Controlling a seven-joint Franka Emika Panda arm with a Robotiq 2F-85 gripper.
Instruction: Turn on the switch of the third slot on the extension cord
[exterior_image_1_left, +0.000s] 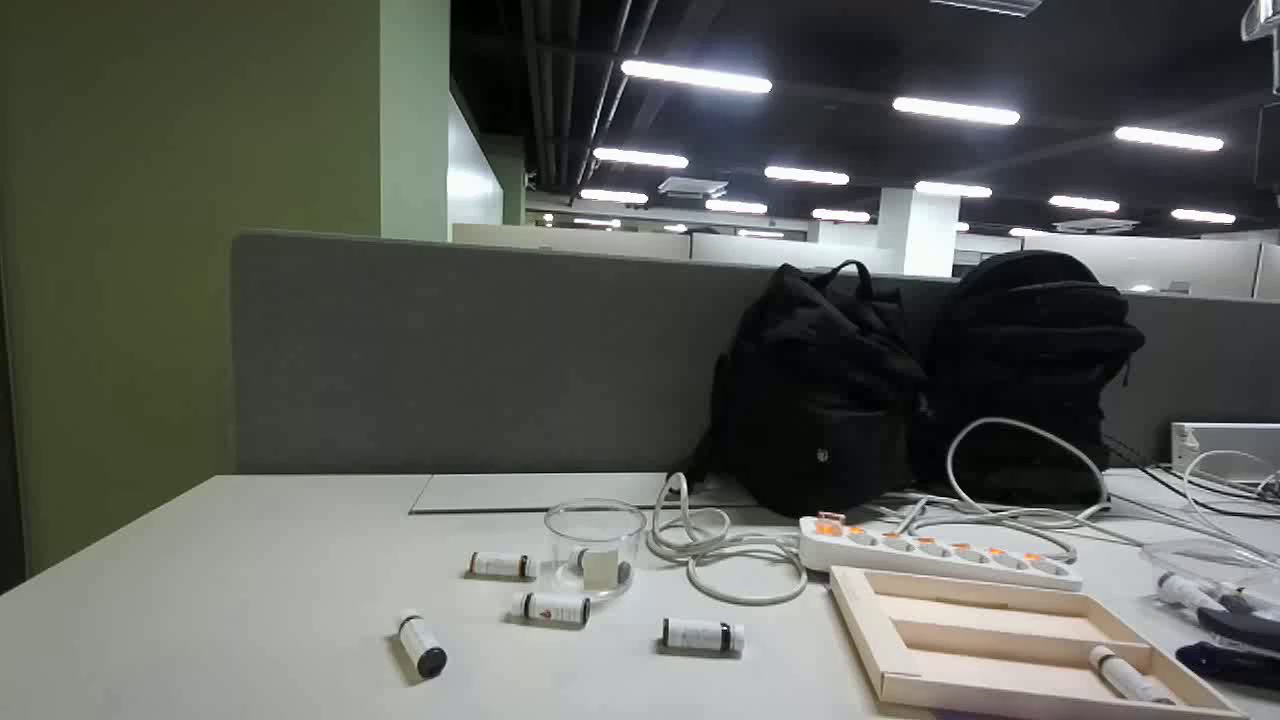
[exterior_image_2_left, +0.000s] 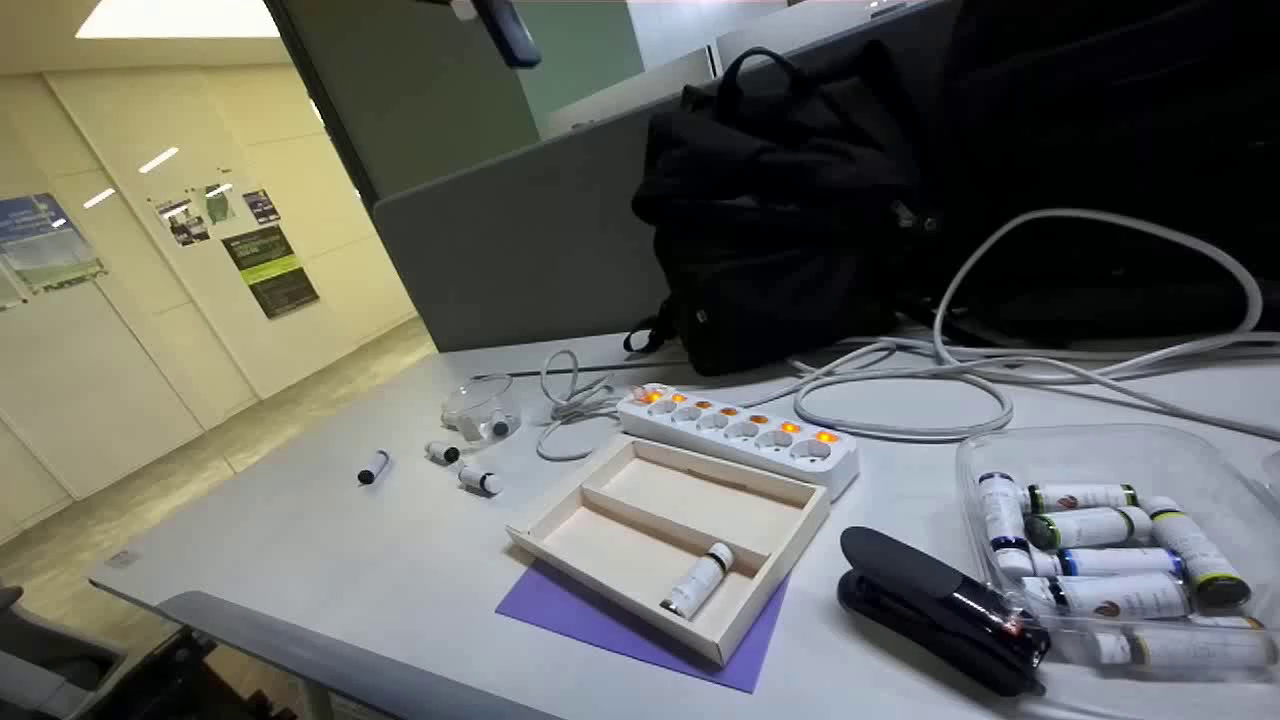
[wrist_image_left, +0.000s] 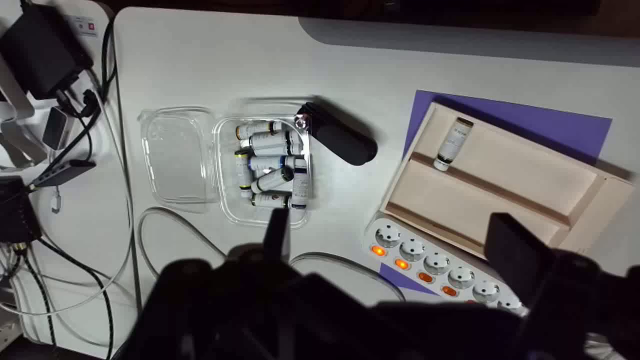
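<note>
The extension cord is a white strip with a row of round sockets and orange switches; it shows in the wrist view (wrist_image_left: 419, 268) and in both exterior views (exterior_image_1_left: 940, 562) (exterior_image_2_left: 727, 432). In the wrist view the two switches at its near end glow; the third switch (wrist_image_left: 425, 277) from that end is dark, as is the fourth. Its far end is hidden behind my gripper there; in an exterior view that end also glows. My gripper (wrist_image_left: 390, 230) is open and empty, high above the table, with the strip's near part showing between its fingers.
A pale wooden frame (wrist_image_left: 482, 187) with a small tube in it lies against the strip, over a purple sheet (wrist_image_left: 540, 120). A clear box (wrist_image_left: 220, 195) of tubes and a black stapler (wrist_image_left: 345, 142) lie nearby. Looped white cable (exterior_image_2_left: 900, 435) and black backpacks (exterior_image_1_left: 830, 400) are behind.
</note>
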